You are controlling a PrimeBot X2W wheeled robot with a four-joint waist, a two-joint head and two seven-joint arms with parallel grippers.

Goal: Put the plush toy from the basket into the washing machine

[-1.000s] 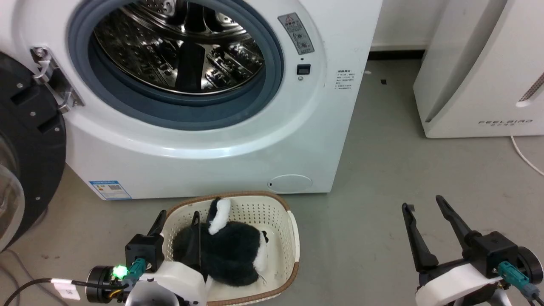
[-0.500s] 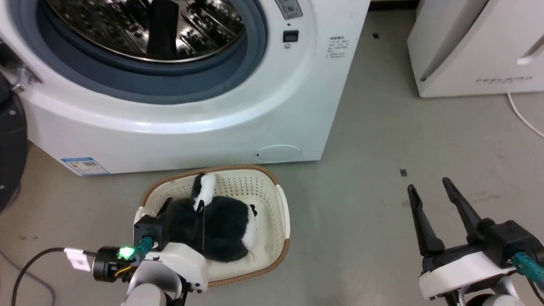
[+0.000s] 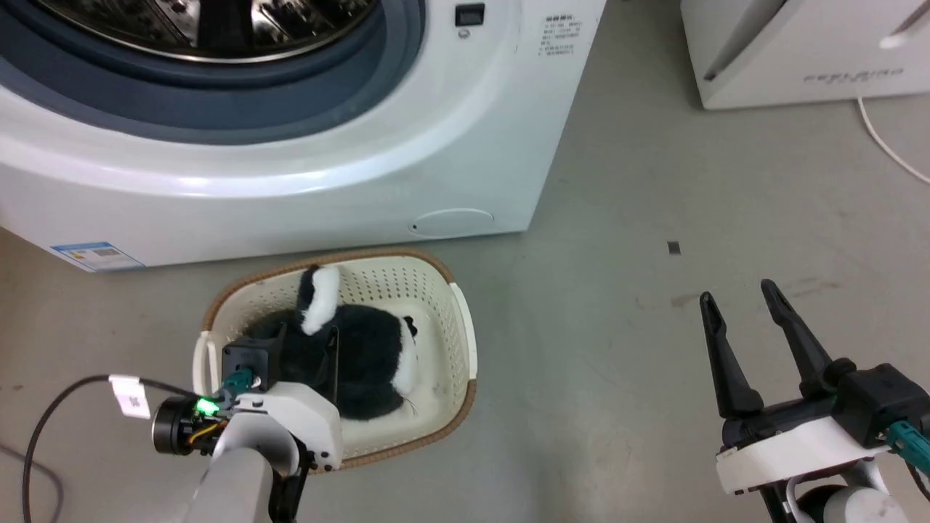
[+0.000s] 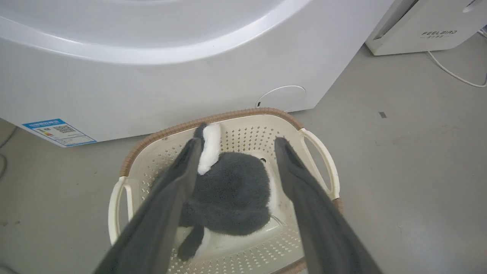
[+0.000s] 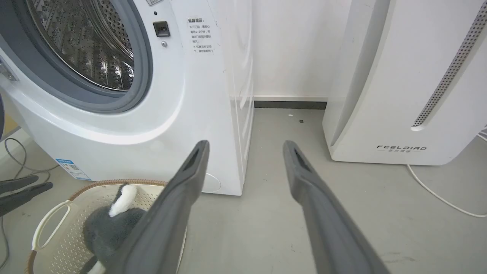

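Observation:
The plush toy (image 3: 370, 349), black with white patches, lies in the cream basket (image 3: 459, 341) on the floor before the washing machine (image 3: 290, 189). My left gripper (image 3: 306, 334) is open over the basket's near left side, its fingers pointing at the toy. In the left wrist view the gripper (image 4: 239, 142) has its fingers spread on either side of the toy (image 4: 232, 194), above the basket (image 4: 243, 114). My right gripper (image 3: 736, 292) stands open above bare floor to the right. The right wrist view shows the open gripper (image 5: 246, 144), the steel drum (image 5: 87, 45) and the toy (image 5: 110, 228).
A white appliance marked FEELBIRD (image 3: 799, 51) stands at the far right with a white cable (image 3: 886, 145) on the floor. A black cable (image 3: 43, 436) trails at the lower left. A blue sticker (image 3: 94, 256) sits near the washer's base. Grey floor lies between basket and right gripper.
The head camera has tilted down, so the washer slid up the picture. My left gripper has moved from the basket's left rim in over the toy. The right gripper stays open.

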